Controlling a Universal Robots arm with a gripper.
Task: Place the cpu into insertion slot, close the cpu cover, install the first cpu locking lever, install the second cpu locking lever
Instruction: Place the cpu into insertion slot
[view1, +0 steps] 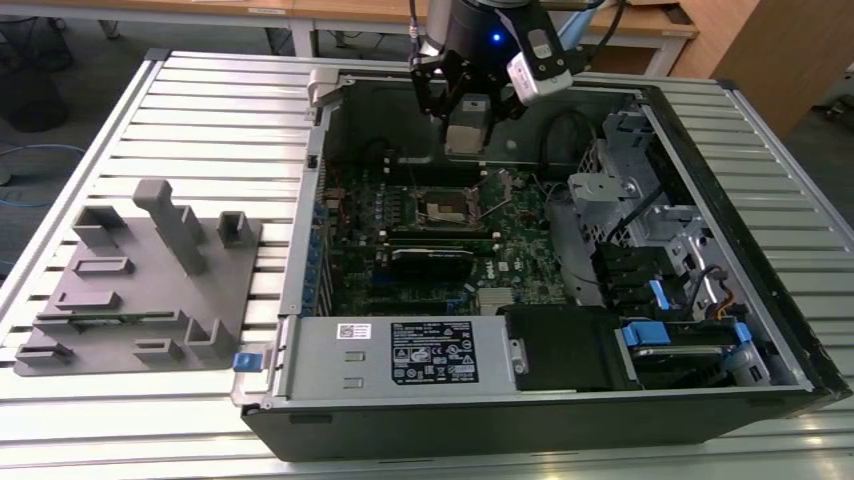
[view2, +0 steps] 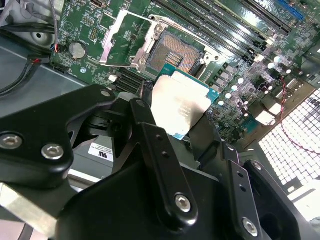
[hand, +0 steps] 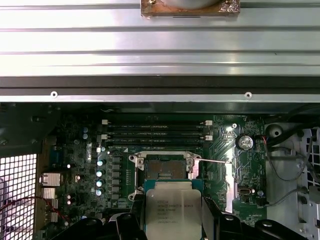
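- Exterior view: the black two-finger gripper (view1: 469, 118) hangs inside the open black computer case (view1: 534, 432), near its far wall. A small pale plate, which I take to be the cpu (view1: 467, 137), sits between its fingers. The insertion slot (view1: 447, 207), a small dark-framed square socket on the green motherboard (view1: 521, 238), lies below and well apart from it.
- Second wrist view: the small flat square cpu (view2: 180, 106), silvery-grey metal top with a teal edge, is clamped between the black fingers (view2: 150, 135), which are closed only as far as the chip's width. The chip is clear of the board. The slot (view2: 175, 55) shows its bare tan-gold pin field just beyond the chip's far edge. The cpu cover (view2: 126, 41), a thin metal frame plate with a square cut-out, stands swung up beside the socket.
- First wrist view: the cpu (hand: 172, 210) in the gripper (hand: 172, 222) sits in line with the slot (hand: 167, 170), not over it. A thin wire lever (hand: 215, 161) lies unlatched alongside.
- Judgement: step one, placing the cpu, is in hand; cover and levers are undone. It calls for centring the chip squarely over the pins and setting it down flat, without scraping.
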